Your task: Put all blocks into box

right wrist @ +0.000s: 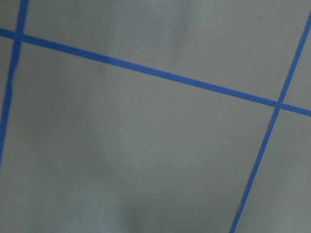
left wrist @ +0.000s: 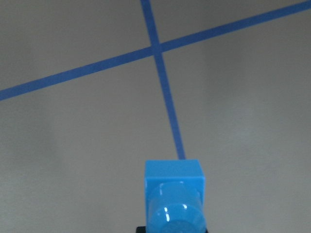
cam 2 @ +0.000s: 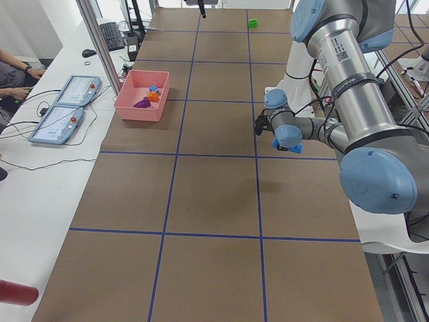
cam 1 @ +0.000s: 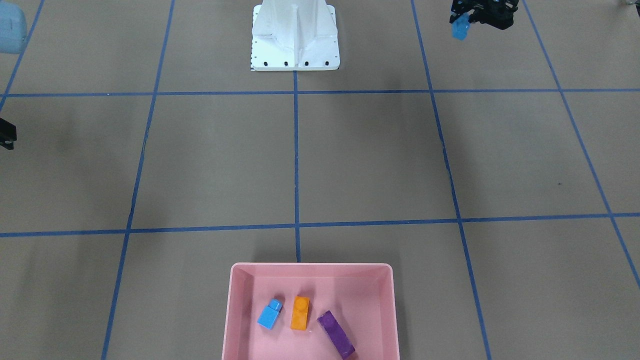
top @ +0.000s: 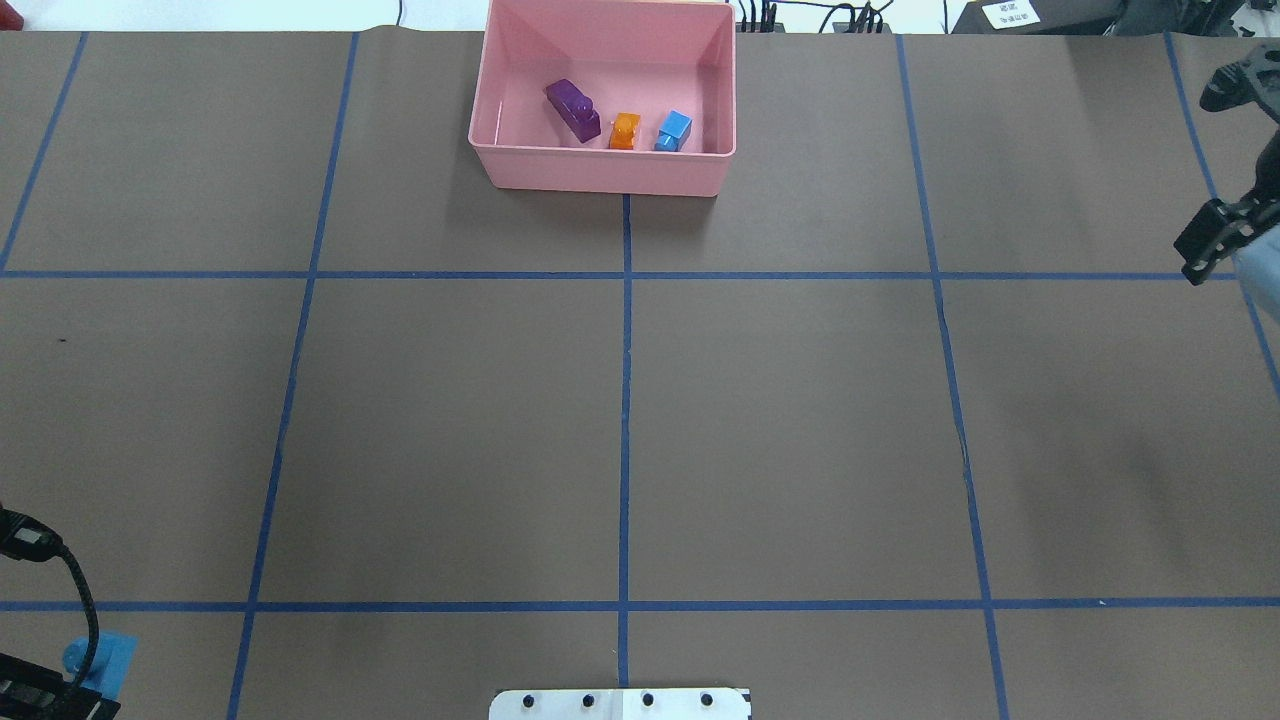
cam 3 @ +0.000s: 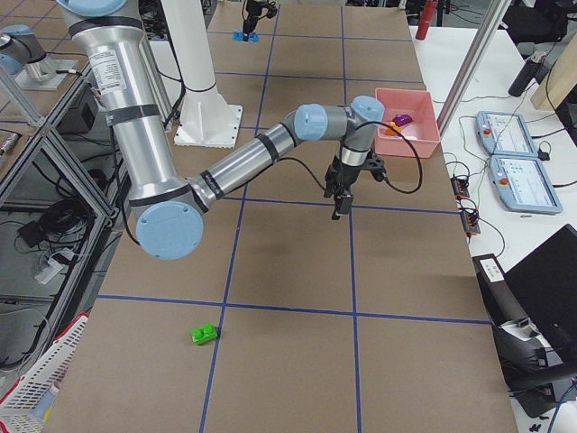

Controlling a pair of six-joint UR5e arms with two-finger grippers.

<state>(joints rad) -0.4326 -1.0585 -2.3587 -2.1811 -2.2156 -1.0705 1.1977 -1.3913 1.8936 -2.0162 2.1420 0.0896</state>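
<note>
My left gripper (cam 1: 465, 19) is up off the table, close to my own side and out toward my left. Its fingers are clamped on a blue studded plastic brick (cam 1: 460, 30) that hangs below them. In the left wrist view the brick's square end and a round stud fill the bottom. Beneath lie bare brown paper and a crossing of blue tape lines.

My right gripper (cam 3: 342, 203) hangs pointing down over the brown paper-covered table (cam 1: 375, 160), out on my right side. Its fingers stand wide open. It shows plainly in the right view, and its wrist camera sees just paper and tape.

The shallow light-pink plastic tray (cam 1: 310, 266) sits at the far edge of the table from me, on the middle tape line. Three bricks lie side by side on its floor, close together: a long purple studded brick (cam 1: 336, 333), an orange studded brick (cam 1: 300, 313) and a small blue studded brick (cam 1: 270, 314).

The chunky green studded brick (cam 3: 206, 335) lies alone on the paper, far out at my right end and well apart from the tray.
</note>
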